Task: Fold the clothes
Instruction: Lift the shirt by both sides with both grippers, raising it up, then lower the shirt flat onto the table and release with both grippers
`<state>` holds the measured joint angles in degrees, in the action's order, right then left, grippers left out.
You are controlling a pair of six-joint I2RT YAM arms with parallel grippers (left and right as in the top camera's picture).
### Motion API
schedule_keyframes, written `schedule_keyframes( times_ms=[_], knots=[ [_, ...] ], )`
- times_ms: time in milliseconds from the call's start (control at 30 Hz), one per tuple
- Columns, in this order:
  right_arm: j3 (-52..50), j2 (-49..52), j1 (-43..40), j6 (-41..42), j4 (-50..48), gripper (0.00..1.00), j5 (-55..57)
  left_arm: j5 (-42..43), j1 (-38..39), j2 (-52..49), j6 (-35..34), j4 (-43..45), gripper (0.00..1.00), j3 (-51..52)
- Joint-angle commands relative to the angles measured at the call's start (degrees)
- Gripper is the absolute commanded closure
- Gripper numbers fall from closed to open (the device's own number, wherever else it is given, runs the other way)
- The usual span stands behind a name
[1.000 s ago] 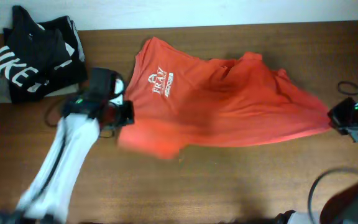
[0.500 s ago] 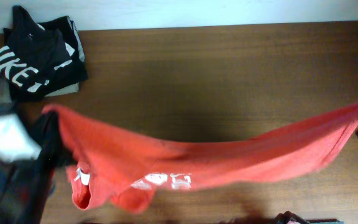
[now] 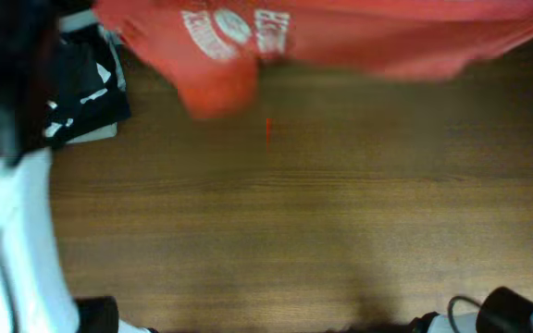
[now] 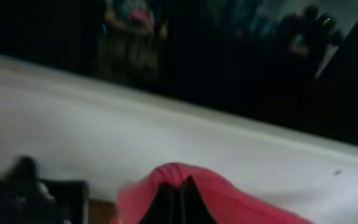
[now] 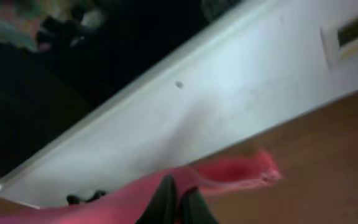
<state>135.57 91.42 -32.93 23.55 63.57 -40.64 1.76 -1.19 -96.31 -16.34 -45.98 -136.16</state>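
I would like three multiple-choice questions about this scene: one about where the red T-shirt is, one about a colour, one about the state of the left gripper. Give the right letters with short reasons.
1. In the overhead view, where is the T-shirt?
A. Stretched along the top edge.
B. Folded in the middle.
C. Along the bottom edge.

2. What colour is its lettering?
A. Black.
B. Yellow.
C. White.

3. How do the jaws of the left gripper stand?
A. Wide open.
B. Shut on the T-shirt.
C. Shut on nothing.

Answers: 1 A, the red cloth spans the top; 2 C, white print on red; 3 B, red cloth bunches at the closed fingertips.
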Motion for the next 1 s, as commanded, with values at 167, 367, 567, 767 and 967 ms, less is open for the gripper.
schedule_keyframes(
  times_ms=[167, 367, 567, 767, 967],
  knots=[
    [-7.91, 0.04, 8.68, -11.63, 16.65, 0.96, 15.26, 9.31, 0.39, -7.89, 1.9, -21.88, 0.99, 6.6],
    [-44.11, 0.04, 16.41, -10.51, 8.11, 0.96, 23.54, 11.15, 3.96, -19.39, 2.34, -24.74, 1.0, 30.4],
    [-52.94, -0.59, 14.08, -9.57, 6.91, 0.96, 27.45, 10.88, 4.04, -16.65, 3.23, -33.57, 1.0, 33.9],
    [-52.83, -0.68, 5.31, -8.9, 5.79, 0.96, 29.29, 4.28, 4.02, -3.43, 3.19, -39.28, 0.99, 33.9],
    [-52.87, 0.07, 4.46, -8.92, 5.05, 0.95, 29.33, 5.97, 3.82, -1.29, 3.19, -40.41, 0.85, 39.78]
  ],
)
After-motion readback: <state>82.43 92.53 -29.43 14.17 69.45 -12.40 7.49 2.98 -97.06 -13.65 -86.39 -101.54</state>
